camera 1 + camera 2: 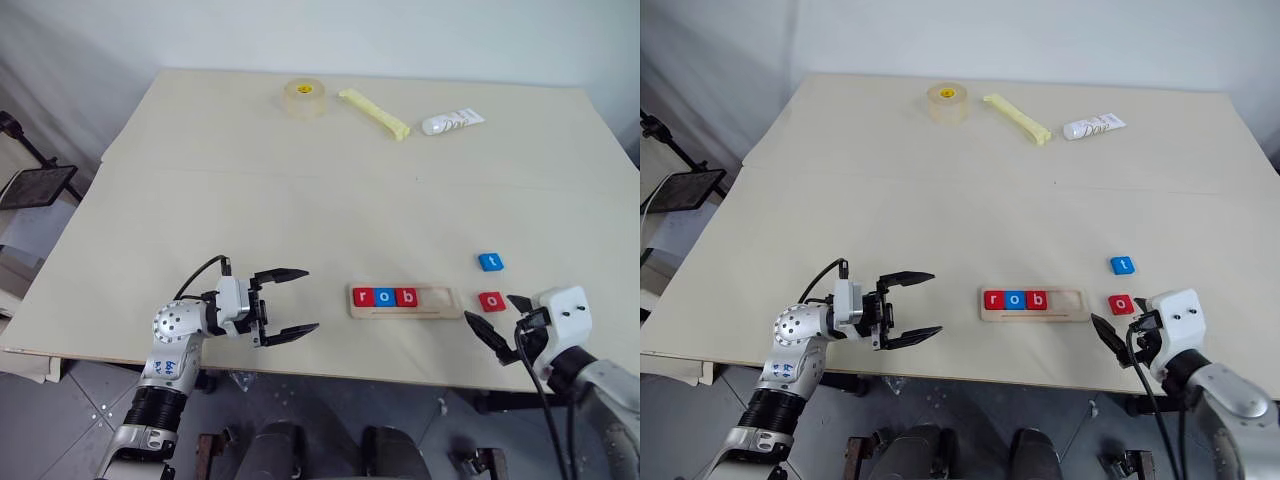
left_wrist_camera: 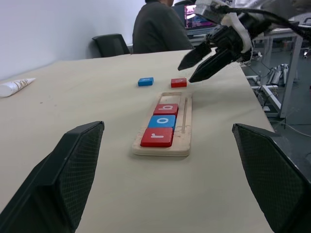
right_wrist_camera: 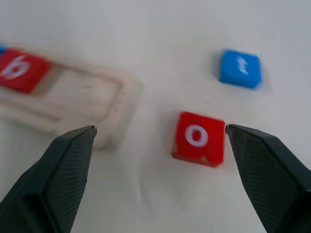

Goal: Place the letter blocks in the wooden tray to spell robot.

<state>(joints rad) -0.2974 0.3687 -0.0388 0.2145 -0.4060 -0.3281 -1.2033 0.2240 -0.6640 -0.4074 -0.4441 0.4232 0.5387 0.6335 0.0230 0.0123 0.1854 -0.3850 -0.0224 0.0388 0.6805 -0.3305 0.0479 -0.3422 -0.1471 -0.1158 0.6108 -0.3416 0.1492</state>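
Five letter blocks counted: three seated in wooden tray (image 1: 405, 302), two outside.
Tray reads r, o, b; red o (image 1: 491, 301), blue t (image 1: 490, 262) lie right of it; left gripper (image 1: 290, 302) and right gripper (image 1: 497, 320) jaws spread, empty.

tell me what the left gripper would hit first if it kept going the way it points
Probably the wooden tray: the left gripper, open, points along the table at its near end, where the red r block sits. Its height over the table is unclear, so it might pass above.

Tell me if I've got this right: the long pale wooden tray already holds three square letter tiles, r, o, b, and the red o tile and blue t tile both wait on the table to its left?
Not quite. The red o tile and blue t tile lie to the right of the long pale wooden tray, not its left, as the left eye view shows. The rest is right: r, o, b sit in the tray.
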